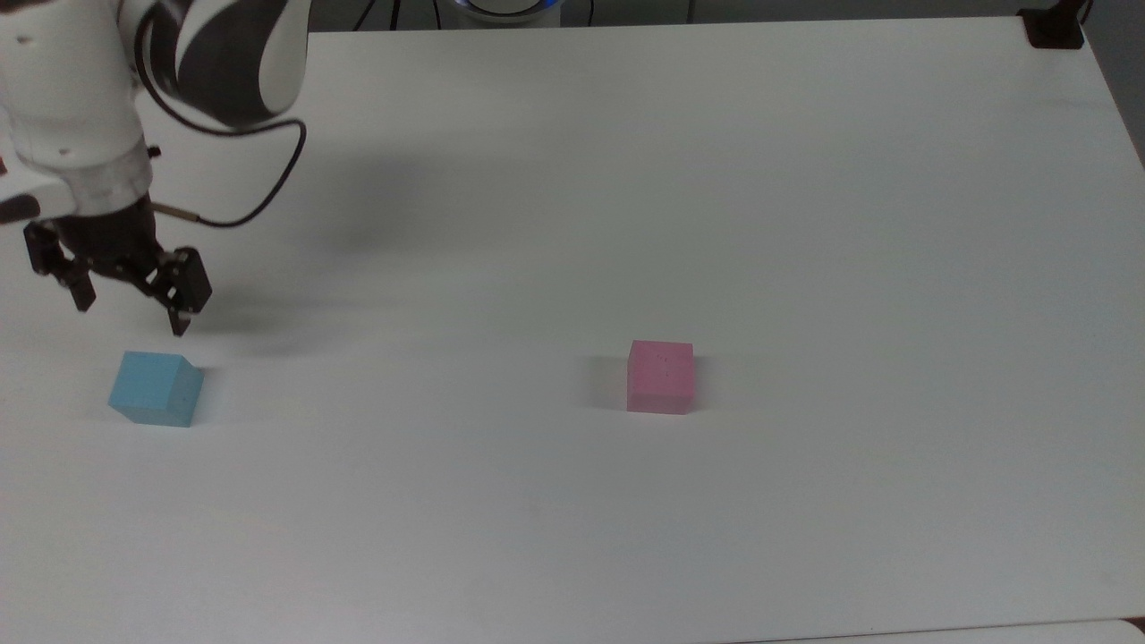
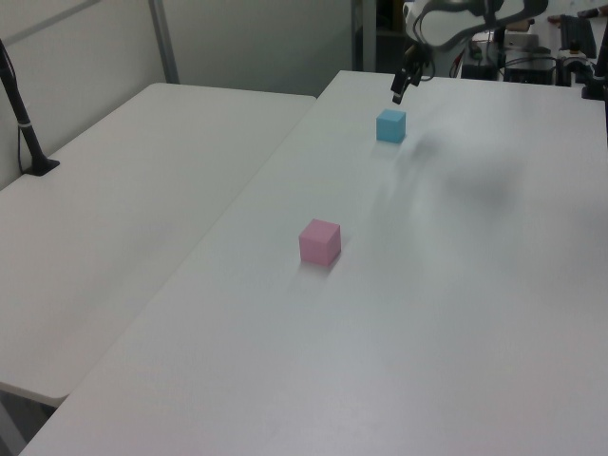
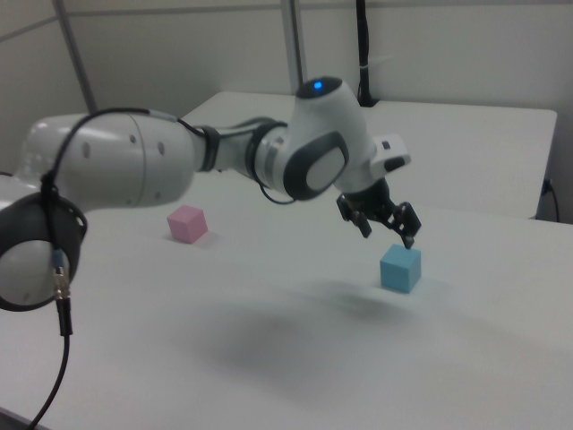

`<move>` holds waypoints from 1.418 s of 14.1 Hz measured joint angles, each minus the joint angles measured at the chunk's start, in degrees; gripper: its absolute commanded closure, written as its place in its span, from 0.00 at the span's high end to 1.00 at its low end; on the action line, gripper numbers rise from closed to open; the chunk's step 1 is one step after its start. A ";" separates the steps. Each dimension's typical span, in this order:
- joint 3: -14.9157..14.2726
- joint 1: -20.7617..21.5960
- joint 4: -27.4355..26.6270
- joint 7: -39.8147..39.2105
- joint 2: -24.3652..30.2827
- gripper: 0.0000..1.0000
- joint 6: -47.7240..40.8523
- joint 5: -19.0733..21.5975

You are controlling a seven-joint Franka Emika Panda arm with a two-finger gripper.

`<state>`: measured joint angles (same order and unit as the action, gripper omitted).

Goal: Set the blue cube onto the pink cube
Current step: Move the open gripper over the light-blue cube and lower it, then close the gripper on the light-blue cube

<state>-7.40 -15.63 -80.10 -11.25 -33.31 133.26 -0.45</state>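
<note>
Blue cube (image 1: 155, 388) on table, just below end effector (image 1: 132, 311); fingers spread, empty.

Top view looks steeply down on the white table (image 1: 626, 179). Left view peers obliquely along it, blue cube (image 2: 390, 125) at 12 o'clock. Right view sits closer, low, facing the arm (image 3: 179, 166). All share both cubes.

White table (image 1: 805, 179) carries two things: blue cube (image 1: 156, 388) near top view's left edge, pink cube (image 1: 660, 377) near middle, well apart. Both flat on surface. Second white table (image 2: 123, 209) alongside.
</note>
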 measured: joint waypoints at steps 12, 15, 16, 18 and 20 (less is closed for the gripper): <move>0.00 -0.11 0.89 3.78 -10.22 0.32 15.00 0.28; 0.00 -0.14 2.20 3.83 -9.58 0.32 15.20 0.38; 0.00 -0.16 2.49 3.83 -8.68 0.32 15.21 0.54; 0.02 0.09 2.44 3.83 -5.79 0.32 15.21 1.39; 0.16 1.80 0.80 3.83 -1.01 0.33 13.89 3.28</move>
<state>-7.24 -13.83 -79.30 -7.42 -34.33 147.15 2.84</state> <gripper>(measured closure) 0.405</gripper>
